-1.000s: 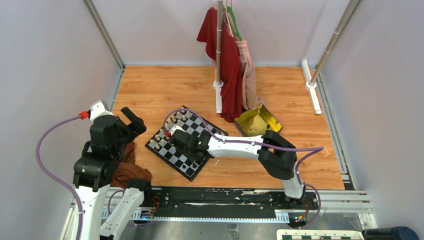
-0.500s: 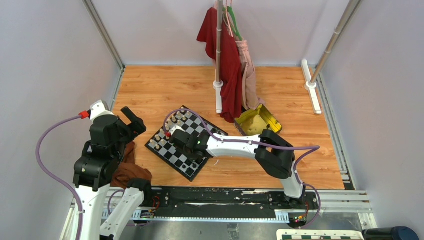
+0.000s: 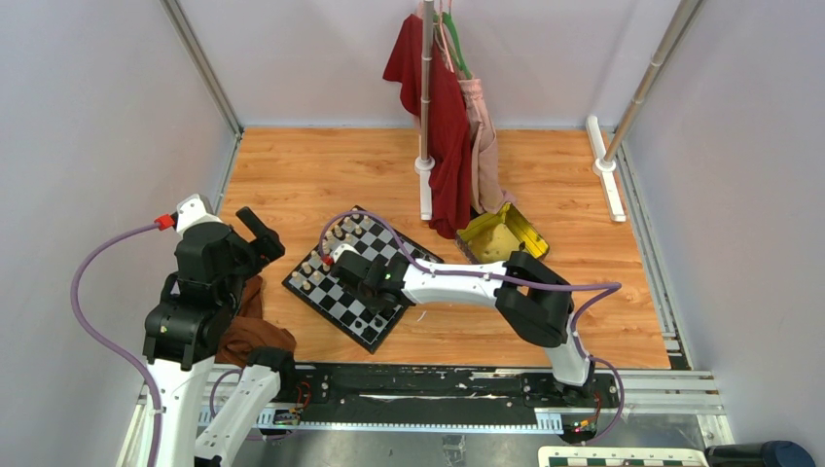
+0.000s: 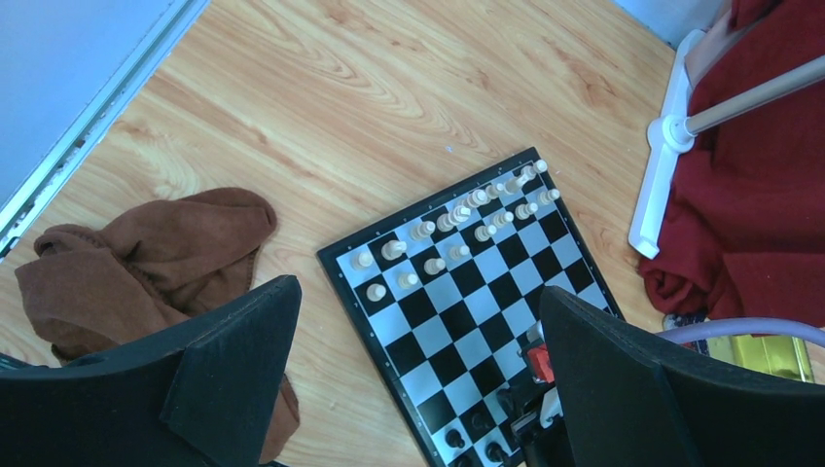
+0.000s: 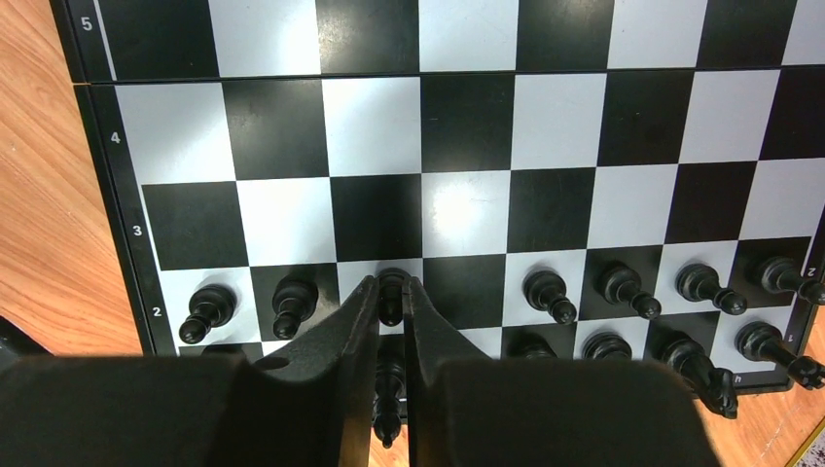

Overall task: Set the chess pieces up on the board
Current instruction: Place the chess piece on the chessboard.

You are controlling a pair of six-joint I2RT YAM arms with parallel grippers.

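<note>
The board (image 3: 336,292) lies angled on the wooden floor, also in the left wrist view (image 4: 457,311) and right wrist view (image 5: 467,126). Cream pieces (image 4: 452,219) stand in two rows on its far side (image 3: 331,243). Black pieces (image 5: 623,287) stand along rows 1 and 2. My right gripper (image 5: 390,292) is low over the board (image 3: 362,282), barely open over a black pawn (image 5: 390,290) on a white row 2 square. Another black piece (image 5: 387,389) stands behind it between the fingers. My left gripper (image 4: 413,389) is open and empty, high up, left of the board.
A brown cloth (image 3: 248,326) lies left of the board. A shiny gold tray (image 3: 501,236) sits right of the board. A stand with red and pink clothes (image 3: 443,117) rises behind it. A white-based pole (image 3: 608,165) stands at the back right.
The right arm's elbow has shifted slightly left; the gripper stays over the same part of the board. The left arm has not moved.
</note>
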